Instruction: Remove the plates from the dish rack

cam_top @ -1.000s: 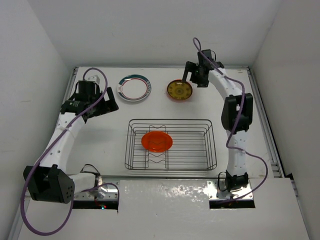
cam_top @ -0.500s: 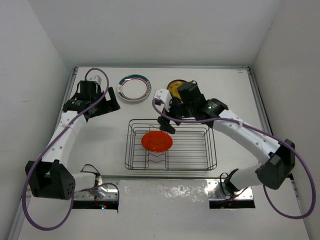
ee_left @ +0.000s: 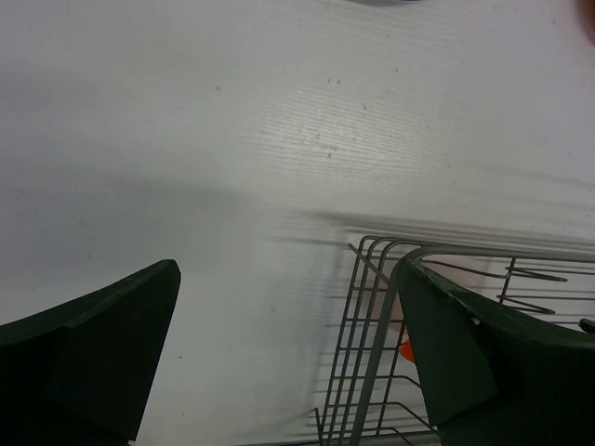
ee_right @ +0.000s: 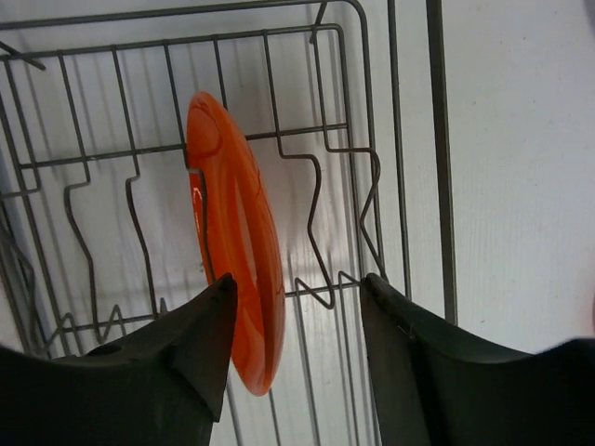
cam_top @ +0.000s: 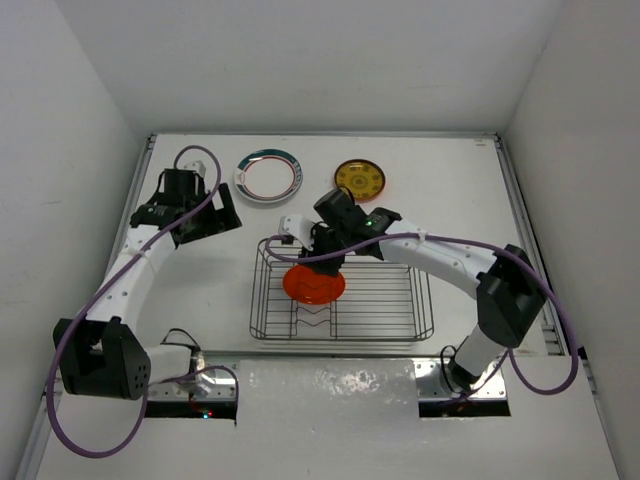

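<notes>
Rack: dish rack (cam_top: 390, 241) sits at the middle of the table (cam_top: 200, 290), between the two arms; a row of zigzag wire dividers runs along its floor.
Plate in rack: orange plate (cam_top: 313, 285) stands on edge in the dividers toward the rack's left half, leaning a little; it is the only plate inside; the right wrist view shows its rim end-on (ee_right: 232, 242) with the rack's wires (ee_right: 437, 139) behind it.
Right claw: right gripper (cam_top: 322, 252) hangs over the rack's far-left part, right above the orange plate; its jaws are partly apart and straddle the plate's upper rim (ee_right: 297, 307); the finger on the left of that view overlaps the plate, the other stands clear of it; no firm pinch shows.
Left claw: left gripper (cam_top: 222, 215) hovers over bare table beyond the rack's left far corner; jaws spread wide and holding nothing (ee_left: 288, 279); the rack's corner wires (ee_left: 372, 353) lie just below its right finger.
Plates on table: teal-ringed plate (cam_top: 267, 176) and yellow-faced plate (cam_top: 359, 180) lie flat beyond the rack, side by side but apart.
</notes>
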Controlling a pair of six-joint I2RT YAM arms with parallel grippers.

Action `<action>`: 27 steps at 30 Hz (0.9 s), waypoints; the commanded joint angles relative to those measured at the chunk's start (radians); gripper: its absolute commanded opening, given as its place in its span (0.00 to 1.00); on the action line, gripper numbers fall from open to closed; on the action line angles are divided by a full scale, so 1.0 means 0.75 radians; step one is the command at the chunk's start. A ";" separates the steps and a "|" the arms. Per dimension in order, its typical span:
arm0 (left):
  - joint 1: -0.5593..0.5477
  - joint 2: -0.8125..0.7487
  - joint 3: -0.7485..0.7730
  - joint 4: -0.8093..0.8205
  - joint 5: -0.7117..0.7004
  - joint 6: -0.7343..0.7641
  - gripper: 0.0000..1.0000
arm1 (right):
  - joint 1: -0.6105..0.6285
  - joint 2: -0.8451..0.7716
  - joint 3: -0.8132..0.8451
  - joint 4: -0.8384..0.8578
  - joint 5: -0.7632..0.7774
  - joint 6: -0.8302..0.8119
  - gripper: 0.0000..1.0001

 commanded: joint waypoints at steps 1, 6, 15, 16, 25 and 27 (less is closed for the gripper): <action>0.012 -0.044 -0.021 0.051 -0.017 0.003 1.00 | 0.010 -0.004 0.010 0.078 0.022 -0.019 0.49; 0.012 -0.046 -0.041 0.055 -0.035 0.009 1.00 | 0.010 -0.029 -0.010 0.074 0.087 -0.032 0.30; 0.014 -0.017 -0.021 0.072 -0.033 0.005 1.00 | 0.008 -0.135 0.150 -0.034 0.151 -0.040 0.15; 0.014 -0.015 -0.019 0.070 -0.035 0.005 1.00 | 0.008 -0.141 0.190 -0.061 0.141 -0.034 0.14; 0.014 -0.007 0.003 0.070 -0.074 -0.018 1.00 | -0.292 -0.197 0.425 0.053 0.224 0.311 0.00; 0.014 -0.007 0.003 0.070 -0.070 -0.024 1.00 | -0.419 -0.103 0.515 0.072 0.404 0.660 0.00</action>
